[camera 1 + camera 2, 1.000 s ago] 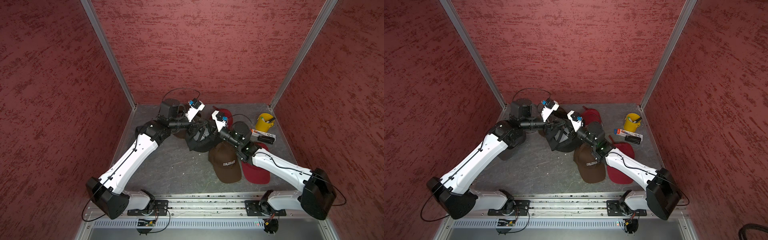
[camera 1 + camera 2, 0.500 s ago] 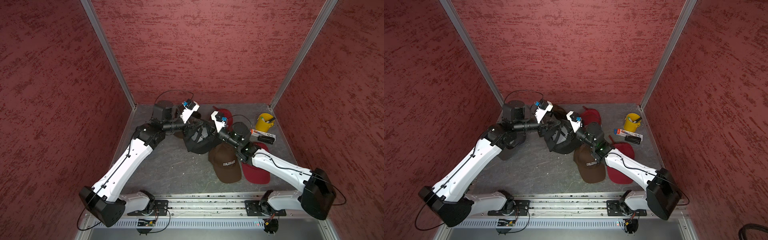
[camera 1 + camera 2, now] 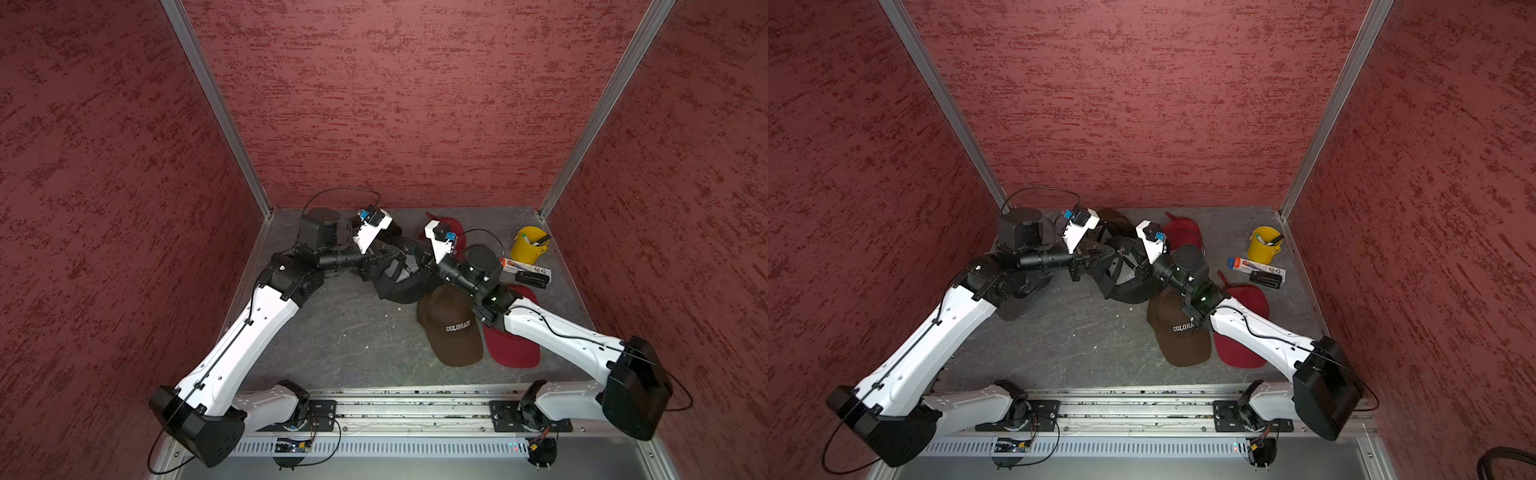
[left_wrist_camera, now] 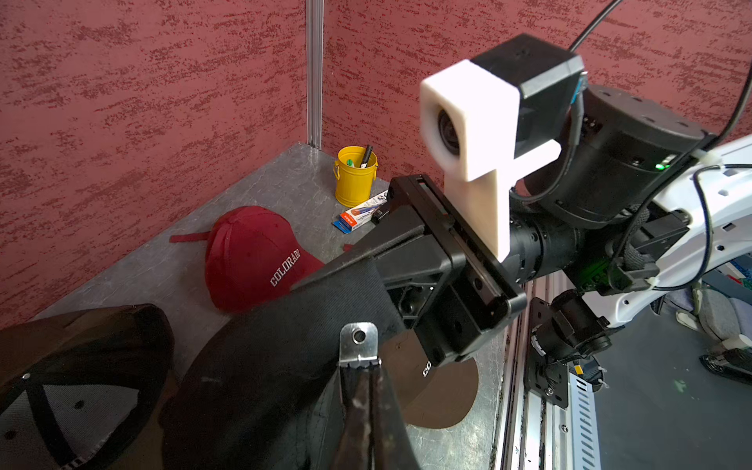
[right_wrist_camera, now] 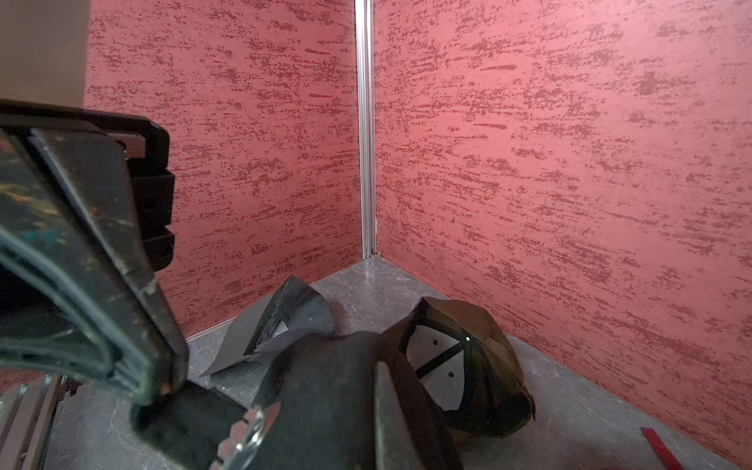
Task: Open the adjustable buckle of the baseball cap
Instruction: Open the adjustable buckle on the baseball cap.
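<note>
The cap point(image 4: 264, 366), soft and light, hangs in the air above the table's point(image 3: 340, 332) middle, its cloth clamped in the right gripper point(image 4: 325, 270). The left gripper point(image 4: 360, 368) stands narrow at the stiff, slick metal buckle point(image 4: 358, 344); whether it pinches I cannot tell. The buckle's free end looks the best hold.

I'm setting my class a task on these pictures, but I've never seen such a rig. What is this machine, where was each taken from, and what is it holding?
These are two white robot arms, each ending in a gripper. Two pictures look down from overhead, side by side; the other two come from cameras on the arms' wrists. On the grey table lie a brown cap, a red cap and a yellow bucket. The right gripper clamps the black cap; the left gripper pinches its metal buckle.
</note>
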`<state>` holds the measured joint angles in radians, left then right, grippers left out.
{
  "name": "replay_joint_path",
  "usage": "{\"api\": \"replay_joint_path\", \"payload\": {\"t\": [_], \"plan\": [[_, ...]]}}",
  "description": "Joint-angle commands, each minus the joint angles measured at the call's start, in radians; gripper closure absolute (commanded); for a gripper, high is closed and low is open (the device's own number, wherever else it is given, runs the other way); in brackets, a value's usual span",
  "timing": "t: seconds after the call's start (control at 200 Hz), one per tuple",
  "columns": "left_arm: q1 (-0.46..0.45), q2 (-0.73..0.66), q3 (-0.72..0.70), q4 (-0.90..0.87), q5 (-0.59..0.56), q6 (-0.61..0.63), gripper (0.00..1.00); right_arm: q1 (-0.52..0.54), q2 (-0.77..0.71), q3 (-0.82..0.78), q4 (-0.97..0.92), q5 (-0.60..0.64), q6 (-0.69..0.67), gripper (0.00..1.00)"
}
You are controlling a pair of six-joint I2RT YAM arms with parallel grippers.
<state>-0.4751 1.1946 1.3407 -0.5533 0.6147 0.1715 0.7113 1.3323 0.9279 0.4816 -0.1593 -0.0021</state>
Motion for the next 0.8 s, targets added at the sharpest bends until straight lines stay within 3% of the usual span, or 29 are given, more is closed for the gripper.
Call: {"api": "replay_joint_path", "payload": {"t": [0.0, 0.095, 0.16, 0.496, 0.797], "plan": [[0.006, -0.022, -0.009, 0.034, -0.039, -0.018, 0.71, -0.005, -0.021, 0.009, 0.023, 0.02, 0.02, 1.0], [0.006, -0.04, -0.029, 0.085, -0.062, -0.03, 0.66, -0.005, -0.02, 0.012, 0.022, 0.014, 0.029, 1.0], [0.004, -0.055, -0.048, 0.123, -0.08, -0.041, 0.55, -0.005, -0.019, 0.016, 0.02, 0.014, 0.037, 1.0], [-0.052, -0.161, -0.232, 0.281, -0.19, 0.01, 0.44, -0.006, -0.003, 0.079, -0.033, 0.008, 0.046, 1.0], [-0.137, -0.113, -0.302, 0.389, -0.292, 0.069, 0.33, -0.008, 0.015, 0.124, -0.057, -0.019, 0.052, 1.0]]}}
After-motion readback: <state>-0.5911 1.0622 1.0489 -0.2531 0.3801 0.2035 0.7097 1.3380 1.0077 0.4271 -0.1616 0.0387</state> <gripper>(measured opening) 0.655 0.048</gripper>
